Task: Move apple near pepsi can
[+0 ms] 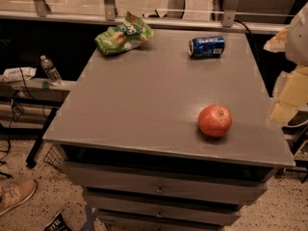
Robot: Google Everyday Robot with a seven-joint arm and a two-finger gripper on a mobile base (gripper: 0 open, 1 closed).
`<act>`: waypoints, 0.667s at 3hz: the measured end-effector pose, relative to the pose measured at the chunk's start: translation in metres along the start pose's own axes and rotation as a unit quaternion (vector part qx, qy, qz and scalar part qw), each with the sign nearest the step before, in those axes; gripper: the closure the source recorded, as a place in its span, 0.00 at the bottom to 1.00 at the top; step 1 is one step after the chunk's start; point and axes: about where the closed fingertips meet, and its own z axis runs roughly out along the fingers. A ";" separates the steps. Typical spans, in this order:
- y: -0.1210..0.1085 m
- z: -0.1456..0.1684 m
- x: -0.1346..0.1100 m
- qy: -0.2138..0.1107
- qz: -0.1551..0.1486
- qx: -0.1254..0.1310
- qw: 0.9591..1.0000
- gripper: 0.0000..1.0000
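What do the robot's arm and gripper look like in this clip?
Only the frame's right edge shows it: a rounded white arm shell above the gripper, which is pale cream-yellow, blocky and flat-faced. No cables, markings or logos are visible on either part.

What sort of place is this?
Likely a lab or office test area, not a home: a grey drawer cabinet serves as the table, cables trail over a speckled floor, and a metal-framed glass partition runs behind. The robot's pincer is at the right edge, beside the cabinet.
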 end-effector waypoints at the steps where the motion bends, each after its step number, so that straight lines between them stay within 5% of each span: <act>1: 0.000 0.000 0.000 0.000 0.000 0.000 1.000 0.00; 2: -0.001 0.016 -0.001 -0.030 0.016 -0.006 0.999 0.00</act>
